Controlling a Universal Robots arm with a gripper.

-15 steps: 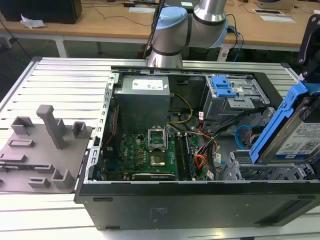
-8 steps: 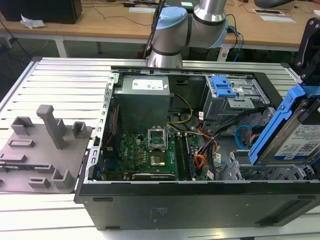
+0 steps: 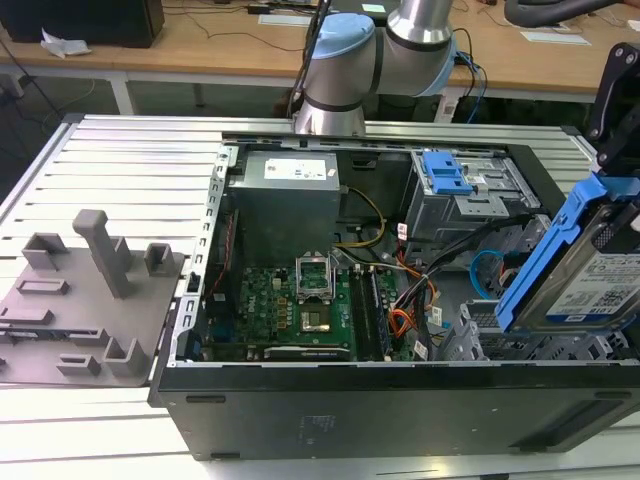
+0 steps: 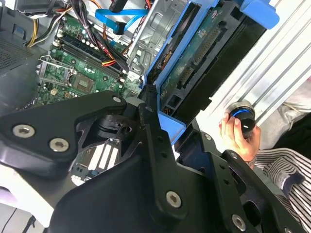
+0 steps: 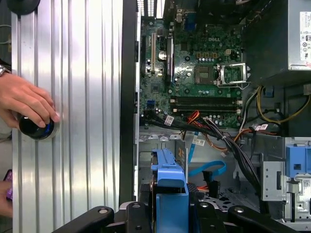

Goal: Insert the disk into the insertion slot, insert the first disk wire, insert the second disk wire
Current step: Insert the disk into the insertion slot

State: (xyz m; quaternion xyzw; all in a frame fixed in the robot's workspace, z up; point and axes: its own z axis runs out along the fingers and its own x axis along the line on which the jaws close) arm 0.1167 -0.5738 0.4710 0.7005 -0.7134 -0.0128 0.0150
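Note:
The disk (image 3: 585,285), a silver drive with a white-and-blue label in a bright blue carrier, hangs tilted over the case's corner at the exterior view's right. My gripper (image 3: 612,150) is shut on its upper end. In the second wrist view the disk's green circuit-board underside (image 4: 194,63) faces the camera, with black fingers (image 4: 155,131) clamped on the blue frame. The carrier's edge (image 5: 170,179) stands between the fingers in the first wrist view. The insertion slot (image 3: 485,338), a low perforated grey cage, sits just below the disk, apart from it. A loose blue cable (image 3: 487,268) lies beside the slot.
The open computer case (image 3: 400,400) lies on a ribbed metal table (image 3: 130,170). A taller grey cage with a blue latch (image 3: 447,175) stands behind the slot. Orange and black wires (image 5: 218,131) cross the motherboard (image 3: 290,305). A person's hand (image 5: 26,102) rests on a black knob. A grey fixture (image 3: 85,290) sits at the exterior view's left.

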